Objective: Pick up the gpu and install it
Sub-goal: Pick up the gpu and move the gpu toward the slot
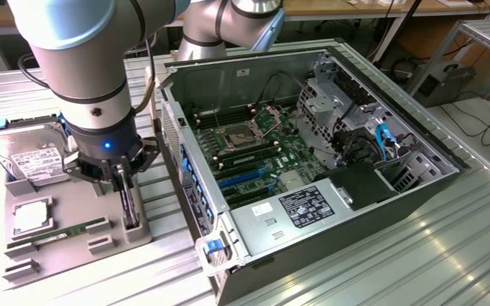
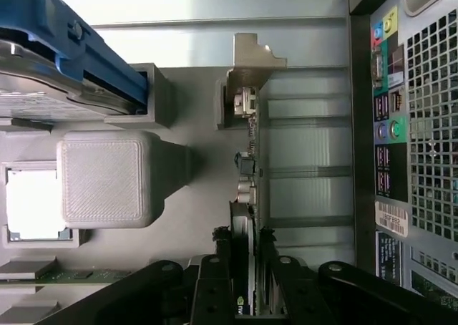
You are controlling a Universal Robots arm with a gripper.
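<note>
Ribbed metal worktop [image 1: 449, 255] carries a grey holder tray [image 1: 74, 248] at the exterior view's left, beside the open computer case [image 1: 254, 76]. My tool [image 2: 242, 243] is clamped on the gpu [image 2: 247, 189], which stands on edge in the tray. I judge this the pick-up step. Freeing the card would call for a straight pull along its slot.

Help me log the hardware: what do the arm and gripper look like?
The arm is made of silver-grey tubular links with a black band near the wrist. A black wrist section carries a glowing blue light, and a cable runs beside it. The gripper is black with slim linkage fingers.
</note>
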